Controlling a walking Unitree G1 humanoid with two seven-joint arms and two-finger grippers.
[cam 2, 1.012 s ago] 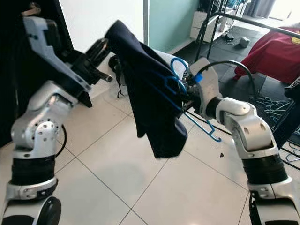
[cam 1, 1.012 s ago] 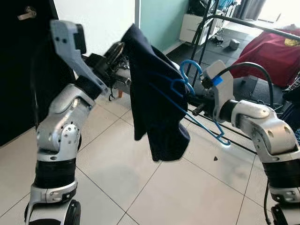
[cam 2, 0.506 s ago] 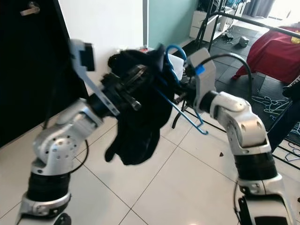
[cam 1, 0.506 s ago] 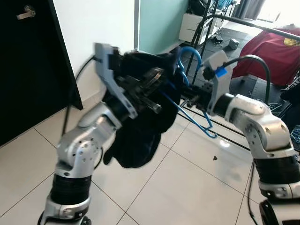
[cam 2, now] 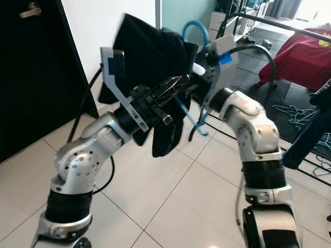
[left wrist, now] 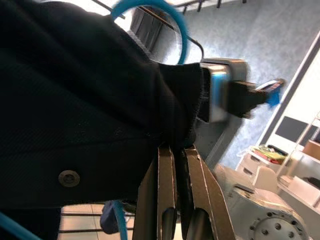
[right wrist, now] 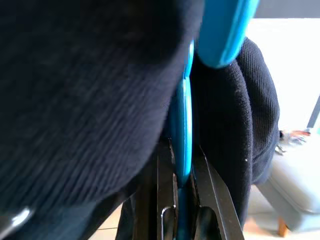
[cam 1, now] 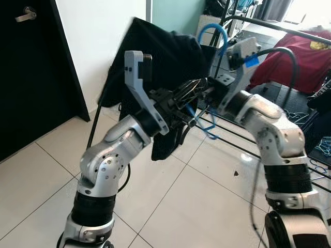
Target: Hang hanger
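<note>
Hanger (cam 1: 209, 39): blue, carrying dark garment (cam 1: 165, 57), held up at chest height between both arms, hook on top, near black rail (cam 1: 274, 26) behind but not yet on it.

Right gripper (right wrist: 182, 220): fingers nearly closed, pinching hanger's blue bar; likely to steer hook toward rail.

Left gripper (left wrist: 175, 220): fingers pressed together on garment's fold; probably keeps cloth from sliding off while hanger tilts.

Red cloth (cam 1: 305, 54) draped farther along rail.

Judgement: hooking onto rail remains.

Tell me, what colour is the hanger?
Bright blue hanger, clearest in the right wrist view.
</note>
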